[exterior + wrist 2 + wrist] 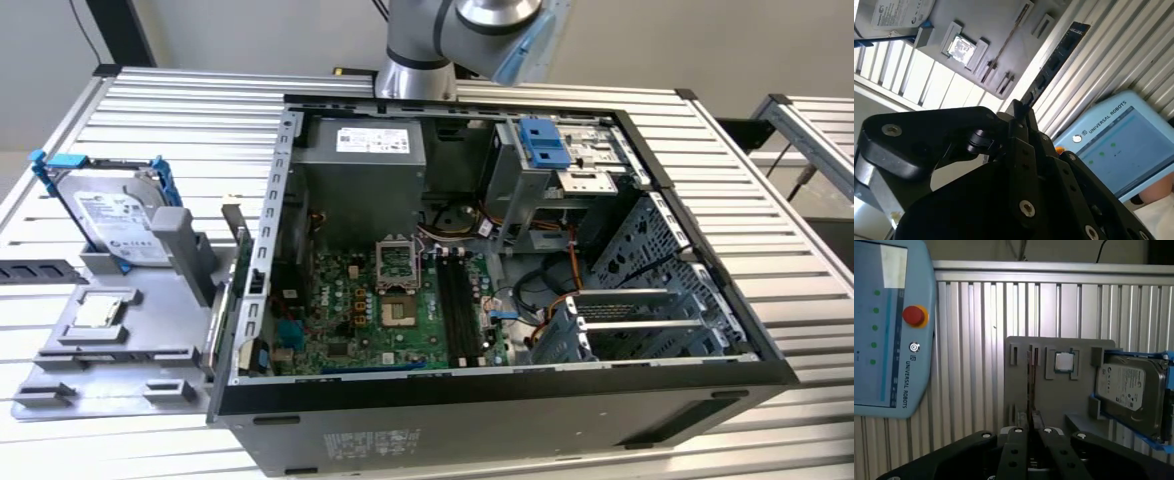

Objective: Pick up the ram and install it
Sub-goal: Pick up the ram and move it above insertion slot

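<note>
- One ram (1054, 62), clamped in my gripper (1022, 106); jaws drawn narrow around the board, almost touching.
- Long axis runs out crosswise from my fingertips. The chip face shows in the second wrist view; in the first wrist view it is edge-on, a thin dark line between the fingers.
- Judgement: pick finished, install not; memory slots (457, 305) look bare.
- Slots lie on the board inside the open case (441, 430), running far-to-near in the exterior view; whether my stick is parallel to them, cannot tell.
- Beyond my fingertips: gray fixture (1054, 400) with hard drive (1129, 385), on ribbed table (969, 365).
- Room at slots looks tight: CPU socket (400, 312) on the exterior view's left, metal cage (627, 320) on its right.
</note>
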Action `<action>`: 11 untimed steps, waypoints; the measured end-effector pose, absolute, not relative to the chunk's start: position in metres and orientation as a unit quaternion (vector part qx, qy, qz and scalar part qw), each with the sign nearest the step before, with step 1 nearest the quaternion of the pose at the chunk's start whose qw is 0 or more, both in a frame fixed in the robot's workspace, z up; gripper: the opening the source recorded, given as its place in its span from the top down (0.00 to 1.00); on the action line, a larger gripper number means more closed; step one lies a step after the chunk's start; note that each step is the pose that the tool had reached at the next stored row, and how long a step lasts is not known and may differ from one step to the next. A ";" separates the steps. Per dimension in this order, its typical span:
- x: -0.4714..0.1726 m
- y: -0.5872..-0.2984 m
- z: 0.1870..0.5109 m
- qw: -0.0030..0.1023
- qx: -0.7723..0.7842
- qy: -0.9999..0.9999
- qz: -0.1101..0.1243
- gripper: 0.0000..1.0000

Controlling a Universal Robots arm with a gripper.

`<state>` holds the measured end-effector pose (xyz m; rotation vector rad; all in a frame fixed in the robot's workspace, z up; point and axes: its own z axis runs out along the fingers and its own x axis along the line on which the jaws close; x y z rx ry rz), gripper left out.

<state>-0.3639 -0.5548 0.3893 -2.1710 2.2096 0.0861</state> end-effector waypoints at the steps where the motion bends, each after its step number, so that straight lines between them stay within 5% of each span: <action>1: -0.364 -0.555 0.394 0.021 -0.700 0.713 0.028 1.00; 11: -0.359 -0.555 0.404 0.021 -0.700 0.713 0.028 1.00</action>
